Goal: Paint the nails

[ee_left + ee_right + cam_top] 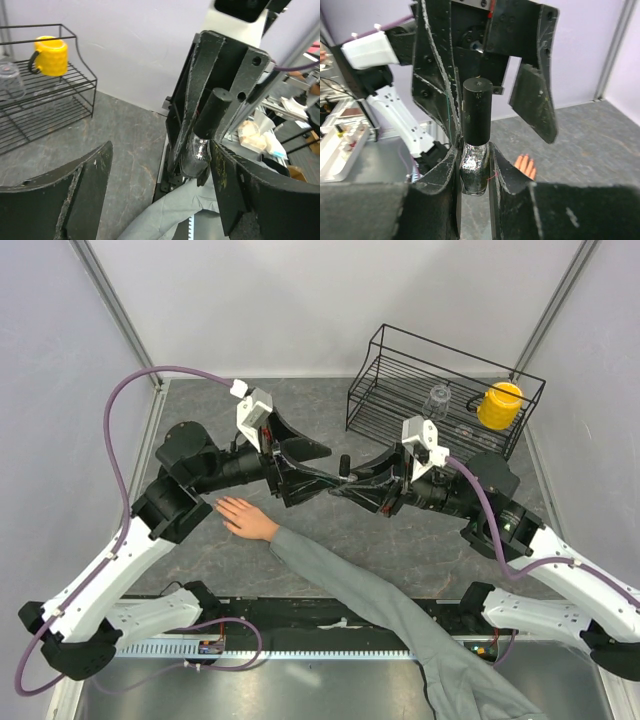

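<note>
A bare hand (243, 517) with a grey sleeve (380, 590) lies flat on the table, left of centre. Its nails are too small to make out; the fingertips (526, 164) also show in the right wrist view. My right gripper (345, 483) (474, 150) is shut on a small dark bottle (475, 172) with a black cap (477, 112), held above the table. My left gripper (325, 468) (160, 150) is open, its jaws standing either side of the cap. In the left wrist view the bottle (197, 152) sits close to the right-hand finger (250, 200).
A black wire rack (440, 390) stands at the back right and holds a yellow mug (500, 405) and a clear glass (437, 400). Both also show in the left wrist view, mug (50, 55) and glass (10, 80). Grey walls enclose the table.
</note>
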`<control>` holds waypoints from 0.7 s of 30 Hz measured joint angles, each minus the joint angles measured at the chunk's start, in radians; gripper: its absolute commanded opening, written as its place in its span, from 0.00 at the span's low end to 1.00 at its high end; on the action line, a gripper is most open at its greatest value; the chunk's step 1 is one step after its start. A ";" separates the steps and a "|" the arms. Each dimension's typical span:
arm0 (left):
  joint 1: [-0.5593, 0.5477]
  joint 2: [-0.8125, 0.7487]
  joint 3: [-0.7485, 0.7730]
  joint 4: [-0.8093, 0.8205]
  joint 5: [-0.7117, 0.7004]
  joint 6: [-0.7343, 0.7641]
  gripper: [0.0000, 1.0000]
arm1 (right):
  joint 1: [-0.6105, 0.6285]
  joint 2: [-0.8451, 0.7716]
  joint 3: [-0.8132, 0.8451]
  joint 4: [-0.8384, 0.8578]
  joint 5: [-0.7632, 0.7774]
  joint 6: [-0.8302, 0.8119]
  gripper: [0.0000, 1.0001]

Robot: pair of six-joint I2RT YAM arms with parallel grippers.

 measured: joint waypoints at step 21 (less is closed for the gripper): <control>-0.079 0.048 0.082 -0.147 -0.505 0.013 0.54 | 0.000 0.181 0.138 -0.267 0.446 -0.035 0.00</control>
